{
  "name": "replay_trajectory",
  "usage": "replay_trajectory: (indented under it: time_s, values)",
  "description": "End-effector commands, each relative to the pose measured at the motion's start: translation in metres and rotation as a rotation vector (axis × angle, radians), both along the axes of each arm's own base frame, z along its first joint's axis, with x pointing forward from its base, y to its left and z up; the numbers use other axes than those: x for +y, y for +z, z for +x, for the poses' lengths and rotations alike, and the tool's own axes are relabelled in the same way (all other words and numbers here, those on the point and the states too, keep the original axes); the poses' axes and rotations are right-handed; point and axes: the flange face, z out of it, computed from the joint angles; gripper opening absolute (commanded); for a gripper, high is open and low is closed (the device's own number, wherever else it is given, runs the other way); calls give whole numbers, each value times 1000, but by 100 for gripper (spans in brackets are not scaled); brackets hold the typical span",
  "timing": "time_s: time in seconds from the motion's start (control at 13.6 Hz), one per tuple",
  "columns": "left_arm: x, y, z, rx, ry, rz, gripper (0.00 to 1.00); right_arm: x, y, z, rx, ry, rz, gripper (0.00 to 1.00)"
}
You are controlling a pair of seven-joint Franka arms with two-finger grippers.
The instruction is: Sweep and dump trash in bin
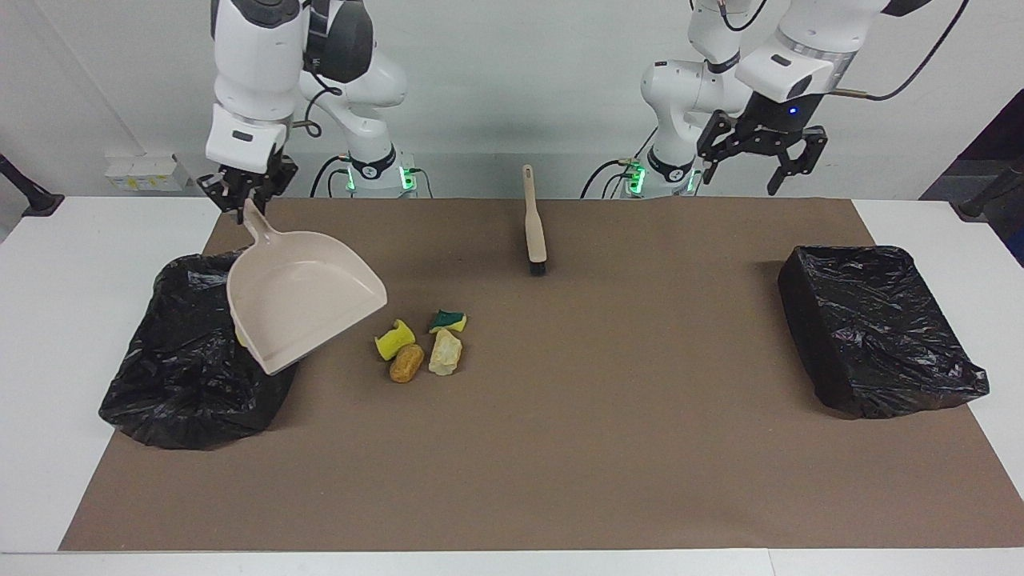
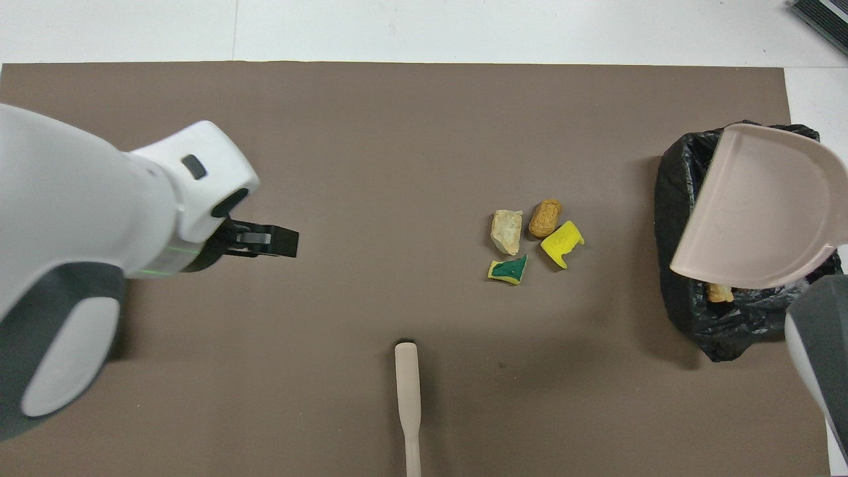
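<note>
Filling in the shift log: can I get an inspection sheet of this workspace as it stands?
Surface: white table under a brown mat.
Job's things: four scraps clustered on the mat; brush lying nearer the robots; dustpan tilted over the bin at the right arm's end; one scrap visible inside.
Clutter: second bin at the left arm's end.
Grippers: right gripper shut on the dustpan's handle; left gripper open, empty, raised.
Cables: at the arm bases.
Surroundings: white wall.
</note>
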Motion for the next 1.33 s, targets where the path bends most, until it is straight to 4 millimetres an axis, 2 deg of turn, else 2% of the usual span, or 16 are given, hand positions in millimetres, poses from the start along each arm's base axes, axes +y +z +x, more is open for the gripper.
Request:
replay_trajectory:
  time_s: [0.0,0.15,0.3,0.37,0.44,0.59,0.74,0.89,0.96,1.03,1.11,1.25]
  values:
    - [26,10,2,33,-8,20,100,52,-36,19,-21,-193,95,0]
    - [40,18,2,32,10,20,100,110,-54,35,-60,-328,133,0]
    - [45,18,4,29,14,25,100,174,-81,52,-102,-503,193,0]
    - [49,20,5,27,22,32,100,189,-87,60,-119,-598,265,0]
    - [56,20,6,30,28,32,100,203,-97,67,-141,-630,319,0]
    - [56,22,4,29,13,34,100,241,-117,69,-162,-634,396,0]
    - [51,30,-3,8,3,26,100,288,-140,68,-166,-756,486,0]
    - [46,33,-9,6,-6,21,100,341,-174,66,-174,-788,522,0]
    - [45,34,-13,12,-2,23,100,354,-196,68,-176,-808,533,0]
    - [47,31,-13,18,3,23,100,356,-210,69,-180,-806,538,0]
    - [53,31,-13,17,13,23,100,357,-220,70,-183,-797,529,0]
    - [56,30,-14,22,22,27,100,355,-224,70,-186,-792,516,0]
